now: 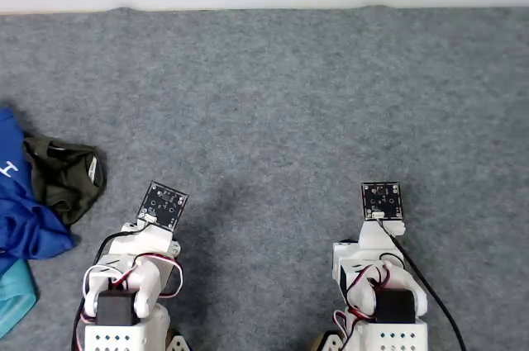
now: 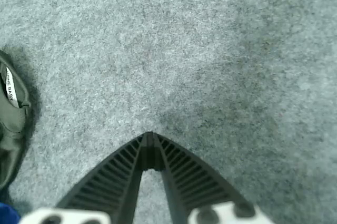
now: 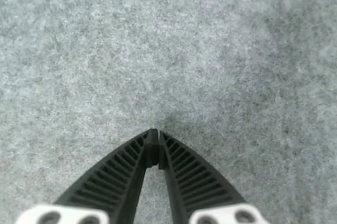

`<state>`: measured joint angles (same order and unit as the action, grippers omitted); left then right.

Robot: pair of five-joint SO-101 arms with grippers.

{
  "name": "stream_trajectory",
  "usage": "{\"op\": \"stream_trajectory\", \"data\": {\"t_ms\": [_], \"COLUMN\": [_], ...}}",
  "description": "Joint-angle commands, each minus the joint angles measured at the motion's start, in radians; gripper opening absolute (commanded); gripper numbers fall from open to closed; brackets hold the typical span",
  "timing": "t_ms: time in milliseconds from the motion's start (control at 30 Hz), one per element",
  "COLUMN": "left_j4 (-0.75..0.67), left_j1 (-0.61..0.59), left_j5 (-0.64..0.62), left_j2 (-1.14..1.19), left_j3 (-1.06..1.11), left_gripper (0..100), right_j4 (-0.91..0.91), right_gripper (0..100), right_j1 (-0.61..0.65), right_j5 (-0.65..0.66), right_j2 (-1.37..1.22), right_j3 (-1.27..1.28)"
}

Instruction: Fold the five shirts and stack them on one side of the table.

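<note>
Both arms are sitting low over the table, the left gripper (image 2: 151, 138) at about seven o'clock in the high view and the right gripper (image 3: 154, 133) at about five o'clock. Each is pointing at bare grey felt (image 1: 273, 95) with its jaws clenched tip to tip on nothing. The shirts are lying bunched at the nine o'clock edge. A blue shirt (image 1: 23, 202) is spreading over the table's border, an olive shirt (image 1: 64, 176) is crumpling against it on the three o'clock side, and a teal shirt (image 1: 15, 295) is peeking out toward eight o'clock. Whether more are lying underneath cannot be told. The step in hand looks like fetching the first garment, and the olive shirt, lying at roughly ten o'clock from the left gripper and nearest to it, seems the sensible pick. To do this well, the left jaws should be opening before descending. They should be pinching a single layer at an outer edge rather than the bunched middle, then dragging it toward the twelve o'clock open felt. There the right gripper can be taking a second corner and pulling it flat. Grabbing too deep risks hauling the blue shirt along.
</note>
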<state>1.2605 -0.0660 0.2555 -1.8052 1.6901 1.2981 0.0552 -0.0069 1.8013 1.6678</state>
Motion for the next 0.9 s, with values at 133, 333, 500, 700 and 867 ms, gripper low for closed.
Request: {"op": "stream_trajectory", "data": {"t_ms": [133,333,500,700,867], "left_j4": [0.006,0.006,0.006,0.006,0.002], "left_j1": [0.005,0.035,0.035,0.035,0.028], "left_j5": [0.006,0.006,0.005,0.003,0.002], "left_j2": [-0.012,-0.012,-0.012,-0.012,-0.012], "left_j3": [-0.007,-0.007,-0.007,-0.007,-0.013], "left_gripper": [0,0,0,0,0], "right_j4": [0.007,0.007,0.007,0.007,0.007], "right_gripper": [1.1,1.1,1.1,1.1,1.1], "right_j1": [0.001,0.001,0.001,0.001,0.001], "right_j5": [-0.003,-0.003,-0.003,-0.003,-0.003], "right_j2": [0.01,0.01,0.01,0.01,0.01], "right_j3": [0.015,0.015,0.015,0.015,0.015]}}
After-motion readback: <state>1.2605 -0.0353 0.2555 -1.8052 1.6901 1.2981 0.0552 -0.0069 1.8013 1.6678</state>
